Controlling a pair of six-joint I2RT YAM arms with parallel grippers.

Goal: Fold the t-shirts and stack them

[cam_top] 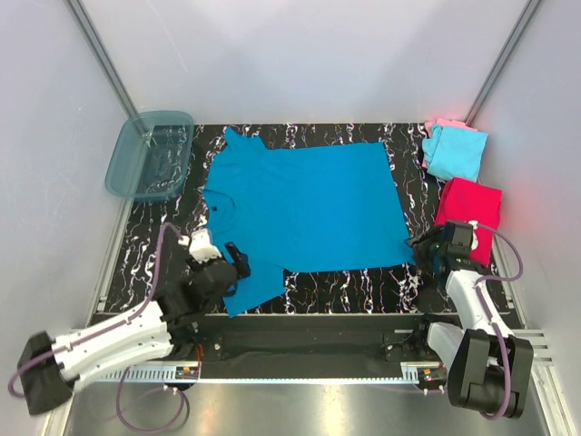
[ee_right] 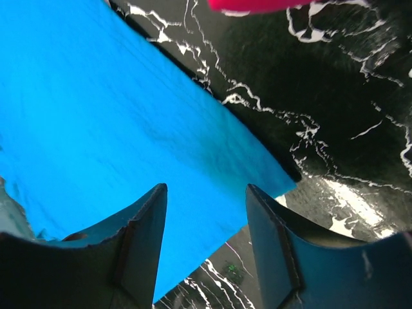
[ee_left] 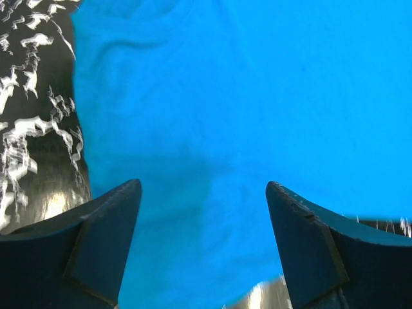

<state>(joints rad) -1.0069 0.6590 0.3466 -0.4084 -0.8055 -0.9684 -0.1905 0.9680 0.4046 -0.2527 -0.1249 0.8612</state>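
**Teal-blue shirt spread flat, both pairs of fingers released at its lower corners**

The large teal-blue t-shirt (cam_top: 304,213) lies spread out across the middle of the black marbled table (cam_top: 363,289). Its collar is toward the left of the overhead frame and its hem toward the right.

The left fingers (cam_top: 236,260) sit at the shirt's lower left corner. In the left wrist view they stand wide apart. Smooth blue cloth fills the gap between them, and none of it is pinched.

The right fingers (cam_top: 420,245) sit at the shirt's lower right corner, just beside the hem. In the right wrist view they are also parted and clasp nothing. The corner of the cloth and a strip of dark table both show between them.

Three other shirts are on the right side of the overhead frame:
- A folded light cyan t-shirt (cam_top: 457,150) lies in the upper right.
- A pale pink t-shirt (cam_top: 440,123) peeks out from beneath the cyan one, at its upper left.
- A folded magenta-red t-shirt (cam_top: 470,211) lies below those two, just above and to the right of the right fingers. Its edge shows along the top of the right wrist view.

A translucent teal tub (cam_top: 150,154) rests at the table's upper left corner, apart from the blue shirt.
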